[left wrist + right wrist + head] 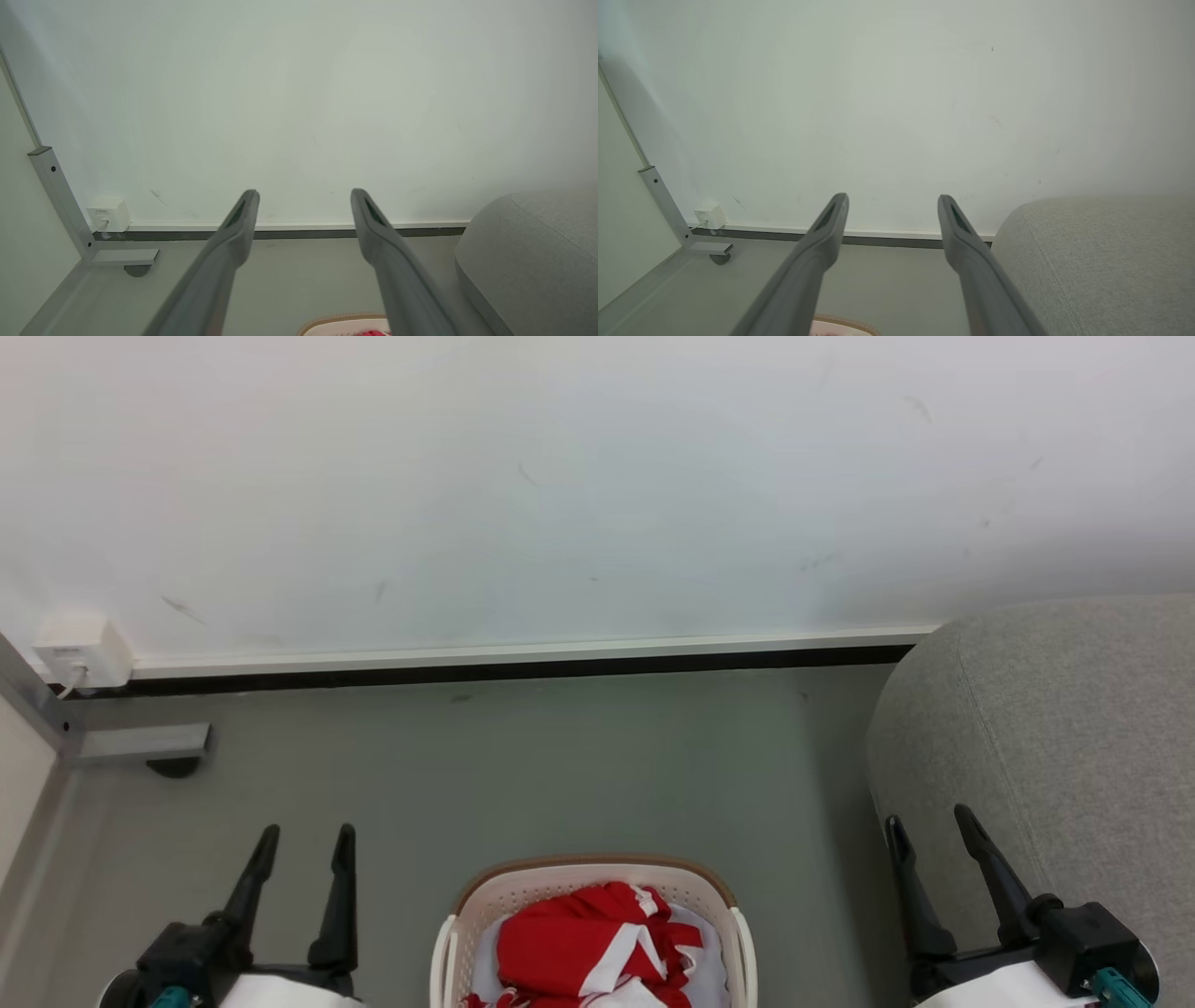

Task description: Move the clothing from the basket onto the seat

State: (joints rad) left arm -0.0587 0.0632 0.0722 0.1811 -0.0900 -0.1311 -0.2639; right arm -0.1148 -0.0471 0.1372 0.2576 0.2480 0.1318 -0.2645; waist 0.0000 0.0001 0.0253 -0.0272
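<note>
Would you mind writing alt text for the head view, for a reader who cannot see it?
Red and white clothing lies in a cream basket on the grey floor, at the bottom centre. The open left gripper and open right gripper flank it, empty, and the grey seat stands on the right by a white wall.

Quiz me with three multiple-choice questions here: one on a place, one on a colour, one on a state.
1. On which side of the basket is the seat? A. robot's right B. robot's left C. beneath it
2. What colour is the clothing? A. blue B. red C. green
3. How are the left gripper and right gripper? A. both open, empty B. both shut on cloth C. one shut
Answers: 1 A, head view shows it right of the basket; 2 B, red folds, white stripes; 3 A, jaws spread, nothing between.
</note>
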